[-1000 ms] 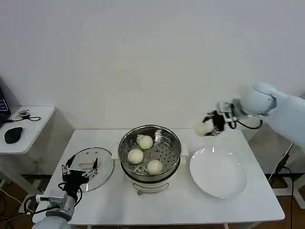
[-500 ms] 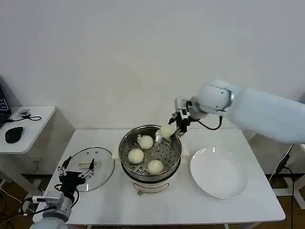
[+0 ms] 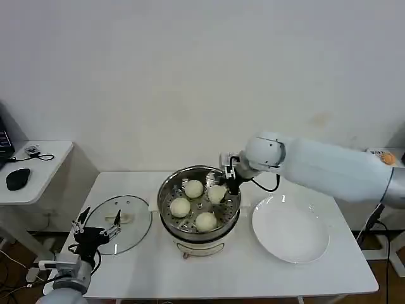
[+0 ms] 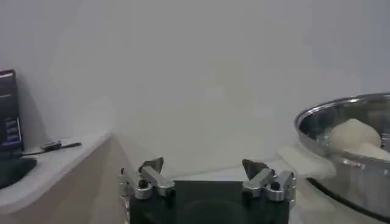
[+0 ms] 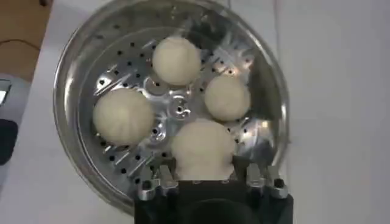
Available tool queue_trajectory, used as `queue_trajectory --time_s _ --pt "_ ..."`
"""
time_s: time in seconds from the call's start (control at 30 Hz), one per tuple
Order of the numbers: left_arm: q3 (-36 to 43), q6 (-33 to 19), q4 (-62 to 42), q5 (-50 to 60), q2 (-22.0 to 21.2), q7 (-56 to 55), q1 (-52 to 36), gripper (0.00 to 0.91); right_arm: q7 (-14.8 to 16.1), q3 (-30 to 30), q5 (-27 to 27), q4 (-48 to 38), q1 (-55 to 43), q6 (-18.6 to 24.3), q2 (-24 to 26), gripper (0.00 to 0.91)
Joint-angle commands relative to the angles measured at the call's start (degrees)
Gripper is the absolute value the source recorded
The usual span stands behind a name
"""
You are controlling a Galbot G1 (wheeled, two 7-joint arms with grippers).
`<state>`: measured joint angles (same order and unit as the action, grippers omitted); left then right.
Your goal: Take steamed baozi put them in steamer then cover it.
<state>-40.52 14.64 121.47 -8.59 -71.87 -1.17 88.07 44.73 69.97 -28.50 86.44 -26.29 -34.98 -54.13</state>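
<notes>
Right hand (image 3: pixel 223 183) pinching 4th baozi (image 3: pixel 217 193) in steamer (image 3: pixel 168 190); plate (image 3: pixel 297 244) beside, left hand (image 3: pixel 95 229) spread.

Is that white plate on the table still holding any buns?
No, the white plate lies bare, and all four buns sit inside the steamer.

The steamer (image 3: pixel 199 202) stands mid-bench (image 3: pixel 209 272) with four baozi (image 3: pixel 180 207) in its tray. The cover (image 3: pixel 117 223) lies to its left, a plate (image 3: pixel 290 229) to its right, a side table (image 3: pixel 31 168) far left.
</notes>
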Motion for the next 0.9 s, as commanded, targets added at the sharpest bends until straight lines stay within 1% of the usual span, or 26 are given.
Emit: queue_trajectory --time_s 0.03,0.07,0.17,0.33,0.37,0.4,0.43,0.6,0.67,0.8,0.87,0.9 --pt "-0.7 -0.2 -0.1 -0.1 0.0 0.1 0.1 0.907 -0.5 -0.1 3.7 -2.9 3.4 -0.7 -1.8 0.645" --pt "-0.7 -0.3 -0.2 -0.1 0.1 0.1 0.2 0.907 -0.4 -0.3 4.8 -3.2 3.6 -0.5 -2.0 0.645" --pt "-0.7 -0.4 -0.4 -0.1 0.1 0.1 0.1 0.907 -0.2 -0.4 5.9 -4.1 3.9 -0.1 -2.3 0.645" --pt "-0.7 -0.3 -0.3 -0.2 0.0 0.1 0.0 0.907 -0.3 -0.9 5.5 -4.1 4.3 -0.2 -2.8 0.655" --pt "-0.7 -0.3 -0.4 -0.1 0.1 0.1 0.0 0.907 -0.3 -1.1 5.8 -3.8 4.4 -0.2 -2.7 0.725" --pt "-0.7 -0.3 -0.5 -0.1 0.1 0.1 0.0 0.907 -0.5 -1.2 5.8 -3.5 4.4 -0.3 -2.6 0.856" --pt "-0.7 -0.3 -0.6 -0.1 0.1 0.1 0.0 0.907 -0.9 -1.2 5.7 -3.3 4.3 -0.5 -2.5 0.907" --pt "-0.6 -0.4 -0.4 0.0 -0.3 0.2 0.1 0.907 -1.0 -2.2 5.9 -2.0 3.0 -0.8 -1.0 0.907" --pt "-0.4 -0.4 -0.4 0.0 -0.6 0.1 0.2 0.907 -1.2 -2.6 7.7 -1.4 2.7 -0.5 -0.2 0.907" --pt "-0.2 -0.5 -0.4 -0.1 -0.6 0.2 0.1 0.907 -3.9 -4.3 7.5 2.2 2.8 -1.5 2.7 0.907" --pt "-0.2 -0.5 -0.4 -0.1 -0.5 0.3 -0.1 0.907 -7.5 -5.4 5.3 4.6 3.1 -2.5 4.6 0.907" --pt "-0.1 -0.4 -0.4 -0.2 -0.6 0.3 -0.2 0.907 -11.1 -6.2 3.5 6.3 3.7 -3.3 6.1 0.907"
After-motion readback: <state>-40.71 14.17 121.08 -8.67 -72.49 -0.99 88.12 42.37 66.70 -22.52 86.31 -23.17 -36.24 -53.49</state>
